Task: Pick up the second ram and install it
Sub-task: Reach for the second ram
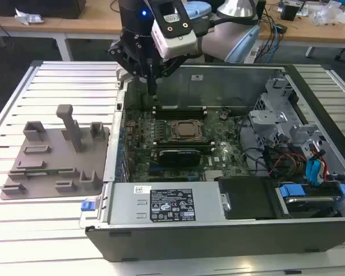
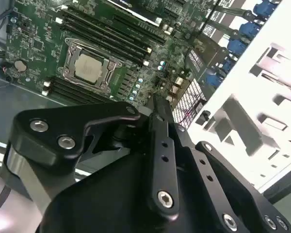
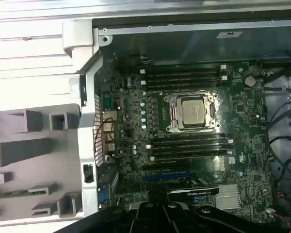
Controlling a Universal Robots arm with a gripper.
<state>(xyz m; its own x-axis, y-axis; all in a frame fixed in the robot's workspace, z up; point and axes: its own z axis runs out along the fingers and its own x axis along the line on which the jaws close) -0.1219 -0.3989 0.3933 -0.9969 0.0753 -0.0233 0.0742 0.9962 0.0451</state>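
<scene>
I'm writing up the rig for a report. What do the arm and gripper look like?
The arm is silver-grey tubing with pale blue joint caps. A white boxy camera housing sits at its wrist. The gripper is matte black, built of linked bars fastened with silver screws, and a small blue light glows above it.

Second ram (image 3: 14, 194): long, narrow green stick, chip detail too faint to make out. Sits lengthwise in long slot of grey fixture tray (image 3: 43, 172), close to one tray edge, parallel to that edge, level.
</scene>
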